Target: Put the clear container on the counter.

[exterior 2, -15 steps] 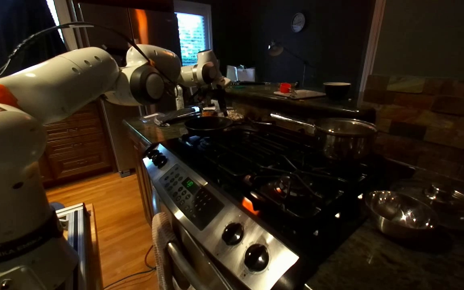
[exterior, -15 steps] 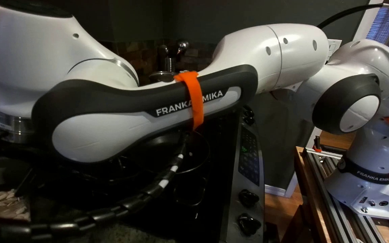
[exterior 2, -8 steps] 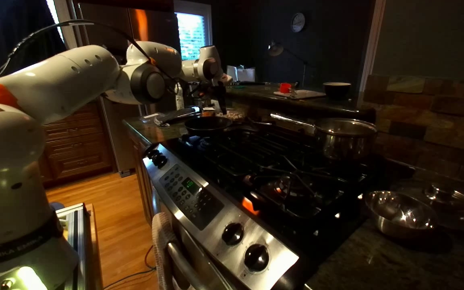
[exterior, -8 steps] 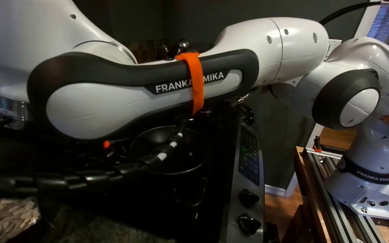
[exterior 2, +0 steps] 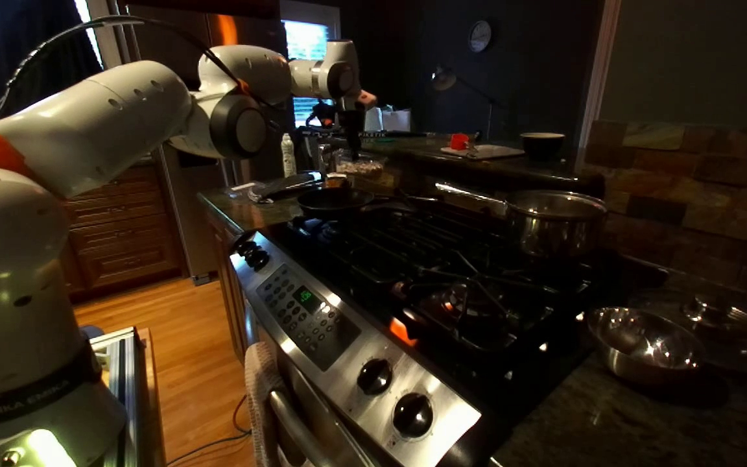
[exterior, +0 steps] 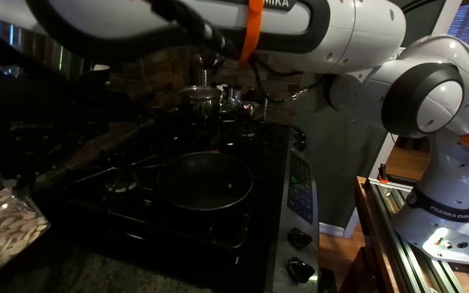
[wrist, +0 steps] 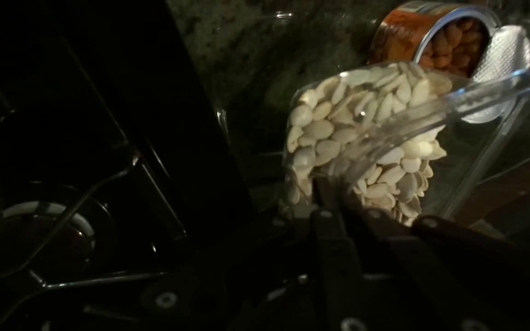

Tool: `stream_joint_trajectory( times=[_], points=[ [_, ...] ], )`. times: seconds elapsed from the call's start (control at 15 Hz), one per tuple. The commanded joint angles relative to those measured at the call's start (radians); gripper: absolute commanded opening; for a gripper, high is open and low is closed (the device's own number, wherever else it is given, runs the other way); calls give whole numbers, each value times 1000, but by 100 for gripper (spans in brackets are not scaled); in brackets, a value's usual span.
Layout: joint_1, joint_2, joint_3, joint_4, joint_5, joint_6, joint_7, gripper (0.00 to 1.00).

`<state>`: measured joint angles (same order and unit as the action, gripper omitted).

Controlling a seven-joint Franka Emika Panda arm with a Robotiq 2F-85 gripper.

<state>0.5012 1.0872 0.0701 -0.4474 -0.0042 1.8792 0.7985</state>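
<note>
The clear container (wrist: 320, 131) holds pale beige seeds and hangs tilted. It also shows in both exterior views, at the left edge (exterior: 6, 232) and under the gripper (exterior 2: 360, 167). My gripper (wrist: 336, 191) is shut on its rim, with the fingertips dark and partly blurred. In an exterior view the gripper (exterior 2: 353, 146) points down, holding the container raised. Dark speckled worktop (wrist: 242, 59) lies below the container, beside the stove. A long raised counter (exterior 2: 542, 174) with a thick front edge runs behind the stove.
An orange can of nuts (wrist: 398, 34) with its foil lid peeled lies by the container. A black pan (exterior: 206, 181) sits on the stovetop (exterior: 136, 203). A steel pot (exterior 2: 555, 224) stands behind. The raised counter bears a white board (exterior 2: 493, 152) and a dark bowl (exterior 2: 542, 144).
The arm and gripper have risen. The clear container has come up with the gripper and tilts, showing more fully at the left of an exterior view.
</note>
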Motion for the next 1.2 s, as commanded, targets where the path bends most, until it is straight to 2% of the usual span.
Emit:
stream_joint_trajectory(
  times=[0.0,0.2,0.8,1.13],
  points=[
    [-25,-51,37,-4,46,-54,-114,1],
    [-49,-86,52,-3,78,-71,-168,1],
    [-153,-180,50,5,131,-35,-131,1],
    [-179,-201,44,3,136,-11,-112,1]
  ],
)
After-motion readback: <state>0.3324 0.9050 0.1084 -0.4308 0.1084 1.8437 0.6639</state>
